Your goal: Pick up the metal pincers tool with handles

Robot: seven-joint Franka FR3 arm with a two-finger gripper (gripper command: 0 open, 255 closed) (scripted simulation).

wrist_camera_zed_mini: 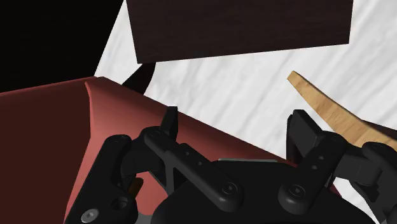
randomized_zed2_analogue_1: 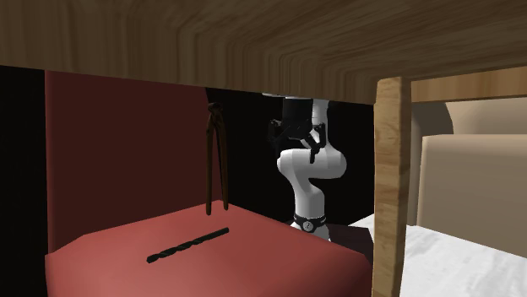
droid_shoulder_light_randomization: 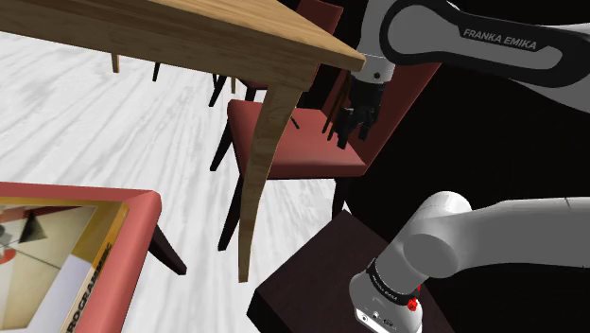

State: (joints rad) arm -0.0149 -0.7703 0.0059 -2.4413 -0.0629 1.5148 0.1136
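Observation:
The pincers [randomized_zed2_analogue_1: 215,160] stand upright on the red chair seat [randomized_zed2_analogue_1: 253,261], dark head up and two long rust-brown handles down, leaning at the edge of the backrest [randomized_zed2_analogue_1: 127,152]. My gripper [randomized_zed2_analogue_1: 294,135] hangs behind them, to the second exterior view's right of the head, apart from the tool. In the shoulder view the gripper [droid_shoulder_light_randomization: 346,131] points down over the chair seat [droid_shoulder_light_randomization: 293,142], beside the table corner. In the wrist view the gripper [wrist_camera_zed_mini: 235,127] is open; its black fingers [wrist_camera_zed_mini: 169,125] stand wide apart with nothing between them, over the red chair [wrist_camera_zed_mini: 57,133].
A black drill bit [randomized_zed2_analogue_1: 187,245] lies on the seat in front of the pincers. The wooden table top [droid_shoulder_light_randomization: 217,38] and its leg [droid_shoulder_light_randomization: 260,170] stand close to the gripper. The dark stand [droid_shoulder_light_randomization: 312,284] is at the lower right. A red chair seat with a book on it is at the lower left.

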